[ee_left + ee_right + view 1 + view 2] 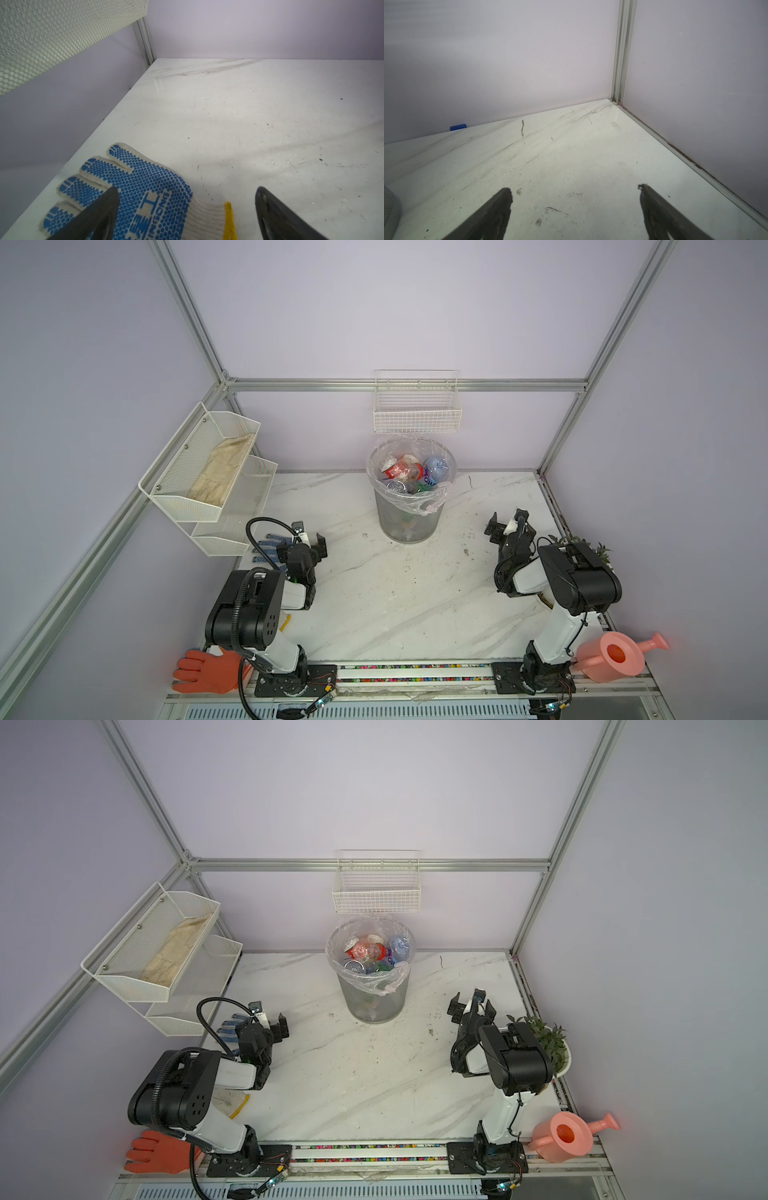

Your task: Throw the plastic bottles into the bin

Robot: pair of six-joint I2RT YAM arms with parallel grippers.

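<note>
1. White marble-look surface (pixel 415 605) fills a booth with lilac walls and an aluminium frame. At its near edge a rail (pixel 415 672) carries both arm bases.
2. At the near left corner an orange rubber glove (pixel 203 670) lies flat, partly under the left arm. At the near right corner sits a pink watering can (pixel 615 657).
3. Farther in, the left tool (pixel 309 533) is above a knit glove (pixel 135 187) with blue dots, which lies near the left wall. Its fingers are spread wide and grip nothing. In the left wrist view one dark finger (pixel 99 212) covers part of this glove.
4. On the right side, the right tool (pixel 507 519) is over bare surface, also spread wide and with nothing between its fingers. A potted plant (pixel 544 1040) stands just behind the right arm.
5. Beyond both tools, in the middle and close to the back wall, stands the bin (pixel 409 526) of grey mesh, with a clear bag (pixel 432 499) folded over its rim. All the plastic bottles (pixel 411 472) that I can see are piled inside it, up to near the rim.
6. Farthest, a two-tier mesh shelf (pixel 174 485) hangs on the left wall with beige gloves (pixel 222 472) in the upper tier. A wire basket (pixel 417 412) hangs on the back wall above the bin.
</note>
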